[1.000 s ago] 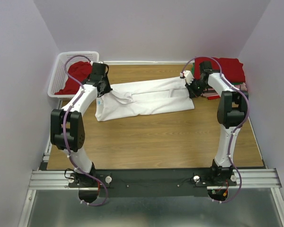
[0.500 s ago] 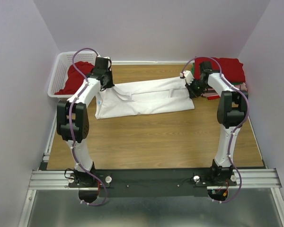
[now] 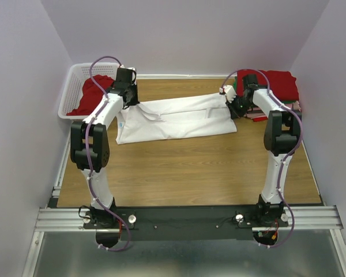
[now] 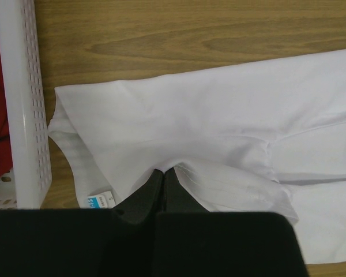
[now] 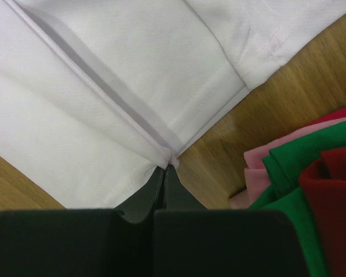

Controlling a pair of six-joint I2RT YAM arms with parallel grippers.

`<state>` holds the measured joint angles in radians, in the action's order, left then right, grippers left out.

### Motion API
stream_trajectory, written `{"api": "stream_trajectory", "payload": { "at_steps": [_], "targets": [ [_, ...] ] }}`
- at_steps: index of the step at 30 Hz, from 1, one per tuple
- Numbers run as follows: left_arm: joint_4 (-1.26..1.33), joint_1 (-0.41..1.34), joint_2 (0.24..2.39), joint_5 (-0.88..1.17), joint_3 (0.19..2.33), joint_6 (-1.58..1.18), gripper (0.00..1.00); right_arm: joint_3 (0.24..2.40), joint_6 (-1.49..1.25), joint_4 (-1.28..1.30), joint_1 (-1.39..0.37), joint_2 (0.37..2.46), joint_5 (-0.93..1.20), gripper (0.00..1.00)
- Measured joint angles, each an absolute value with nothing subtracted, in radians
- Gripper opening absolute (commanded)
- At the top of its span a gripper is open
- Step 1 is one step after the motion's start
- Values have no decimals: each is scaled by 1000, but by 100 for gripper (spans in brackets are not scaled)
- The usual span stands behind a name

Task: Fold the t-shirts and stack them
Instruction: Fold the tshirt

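The white t-shirt point(image 3: 176, 118) lies folded lengthwise across the far part of the table. My left gripper point(image 3: 127, 99) is shut on its left end near the collar; the left wrist view shows the closed jaws pinching white cloth point(image 4: 179, 127), with the small blue neck label point(image 4: 100, 201) beside them. My right gripper point(image 3: 232, 103) is shut on the hem corner at the right end point(image 5: 104, 115). A stack of folded red, green and pink t-shirts point(image 3: 277, 89) lies at the far right, its edges in the right wrist view point(image 5: 303, 184).
A white lattice basket point(image 3: 75, 86) at the far left holds a red shirt point(image 3: 95, 92); its wall shows in the left wrist view point(image 4: 26, 104). Bare wood table point(image 3: 184, 173) lies in front of the shirt. Walls close in on three sides.
My left gripper has moved a little farther back with the shirt's collar end, and its arm has straightened. The right arm has not moved.
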<state>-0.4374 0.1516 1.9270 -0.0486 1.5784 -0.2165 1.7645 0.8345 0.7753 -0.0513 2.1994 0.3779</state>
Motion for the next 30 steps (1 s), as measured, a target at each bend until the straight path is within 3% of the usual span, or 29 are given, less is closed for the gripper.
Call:
{"api": "stream_trajectory", "payload": {
  "at_steps": [16,19,20,24,25,30],
  "targets": [
    [-453,152,2035,-49,1682,-197,0,1765,810,758,-51,2201,374,6],
    [-458,150,2067,-49,1699,-200,34,1765,805,755,-51,2201,374,12],
    [-459,150,2078,-49,1706,-201,39,1765,802,754,-51,2201,374,14],
    [-471,143,2122,-48,1750,-208,47,1765,785,746,-54,2201,368,29],
    [-484,140,2138,-48,1782,-210,48,1765,777,737,-57,2201,363,37],
    [-517,138,2156,-40,1916,-213,52,1749,724,678,-67,2194,332,49]
  ]
}}
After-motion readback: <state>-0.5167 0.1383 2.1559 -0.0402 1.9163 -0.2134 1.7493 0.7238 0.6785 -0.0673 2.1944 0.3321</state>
